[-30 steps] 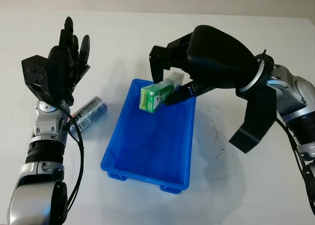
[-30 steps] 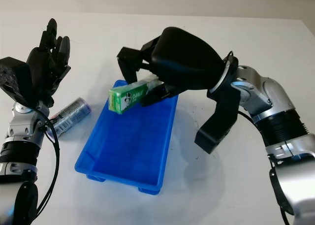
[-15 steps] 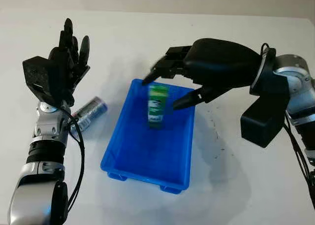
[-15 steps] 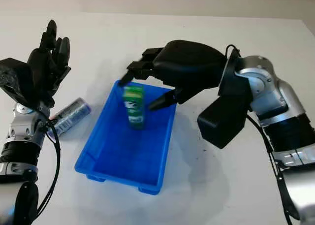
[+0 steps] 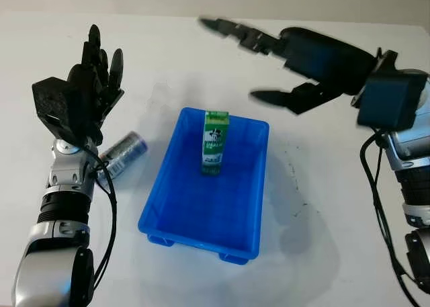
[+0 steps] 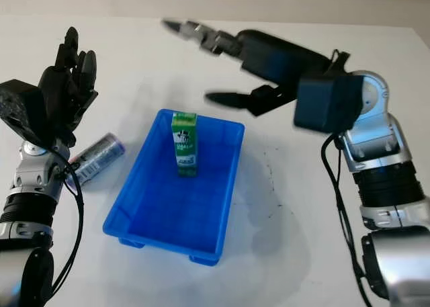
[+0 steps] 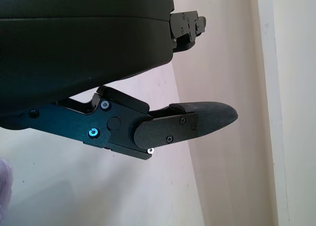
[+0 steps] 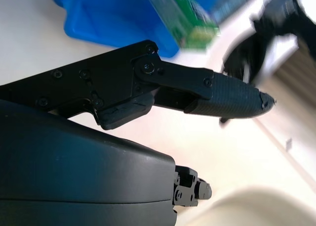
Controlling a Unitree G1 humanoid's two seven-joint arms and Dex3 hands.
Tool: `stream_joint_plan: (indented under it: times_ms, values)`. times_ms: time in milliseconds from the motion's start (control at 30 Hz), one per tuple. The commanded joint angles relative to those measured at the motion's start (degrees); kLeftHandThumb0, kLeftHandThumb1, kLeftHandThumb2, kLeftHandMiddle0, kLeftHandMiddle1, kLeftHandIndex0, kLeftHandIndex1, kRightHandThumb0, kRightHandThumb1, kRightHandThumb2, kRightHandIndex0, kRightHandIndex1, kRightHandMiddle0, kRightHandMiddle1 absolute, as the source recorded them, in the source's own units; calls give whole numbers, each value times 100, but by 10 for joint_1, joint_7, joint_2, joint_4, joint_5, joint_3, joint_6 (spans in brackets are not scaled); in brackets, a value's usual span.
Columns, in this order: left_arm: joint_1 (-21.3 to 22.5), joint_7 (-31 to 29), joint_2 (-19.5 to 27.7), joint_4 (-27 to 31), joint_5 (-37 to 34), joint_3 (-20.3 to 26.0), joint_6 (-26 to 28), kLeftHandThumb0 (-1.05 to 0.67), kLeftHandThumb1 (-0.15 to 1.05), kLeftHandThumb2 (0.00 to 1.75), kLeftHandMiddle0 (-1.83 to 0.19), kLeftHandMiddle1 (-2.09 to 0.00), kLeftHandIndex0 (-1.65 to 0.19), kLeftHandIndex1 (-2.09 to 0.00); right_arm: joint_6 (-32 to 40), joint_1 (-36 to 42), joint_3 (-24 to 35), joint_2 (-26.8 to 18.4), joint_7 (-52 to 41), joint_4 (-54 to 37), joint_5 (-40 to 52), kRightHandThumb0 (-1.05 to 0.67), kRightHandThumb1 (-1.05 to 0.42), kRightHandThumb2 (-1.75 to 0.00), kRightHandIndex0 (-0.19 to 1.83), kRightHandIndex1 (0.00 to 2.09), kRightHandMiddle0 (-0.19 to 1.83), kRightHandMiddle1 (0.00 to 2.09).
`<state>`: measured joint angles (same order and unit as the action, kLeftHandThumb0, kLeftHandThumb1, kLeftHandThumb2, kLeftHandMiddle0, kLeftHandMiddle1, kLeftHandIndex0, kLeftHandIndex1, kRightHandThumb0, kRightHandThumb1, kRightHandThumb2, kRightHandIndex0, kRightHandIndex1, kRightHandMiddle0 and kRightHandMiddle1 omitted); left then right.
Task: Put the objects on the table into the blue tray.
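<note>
now right hand (image 5: 282,65) open (raised).

The tray (image 5: 201,213) is a plain bright blue. The carton (image 5: 214,142) standing in it is green, with a white panel printed in black and a darker green base. The can (image 5: 122,152) is silvery with a purple tint and small dark print. The table (image 5: 322,253) is white, with a few dark specks right of the tray. The left robot hand (image 5: 84,92) and the right robot hand (image 5: 295,55) are black, on silver-grey arms.
</note>
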<state>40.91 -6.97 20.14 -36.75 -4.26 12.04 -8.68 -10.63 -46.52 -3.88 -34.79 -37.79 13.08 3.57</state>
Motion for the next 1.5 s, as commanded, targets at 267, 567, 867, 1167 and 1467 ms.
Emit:
stream_joint_plan:
  times_ms: [267, 567, 867, 1167, 1467]
  values:
    - [-2, 4, 1, 15, 2, -3, -1, -66, 105, 58, 12, -6, 13, -6, 172, 54, 117, 82, 121, 43, 95, -85, -105, -71, -19, 0, -19, 0]
    - [-1, 3, 2, 17, 1, -3, 0, -66, 105, 57, 12, -6, 13, -6, 164, 78, 157, 125, 213, 106, 89, -79, -105, -80, -19, 0, -19, 0]
    - [-6, -1, 3, 20, -1, -2, 2, -67, 105, 56, 12, -5, 13, -5, 171, 109, 158, 161, 254, 94, 86, -74, -105, -84, -19, 0, -19, 0]
    - [-9, 2, 3, 22, -1, -1, 2, -69, 105, 54, 13, -5, 14, -5, 175, 110, 155, 176, 261, 86, 86, -72, -105, -86, -19, 0, -19, 0]
    - [-14, 6, 8, 34, 6, -3, 7, -69, 105, 55, 12, -6, 13, -6, 181, 116, 155, 186, 275, 69, 83, -73, -105, -85, -19, 0, -19, 0]
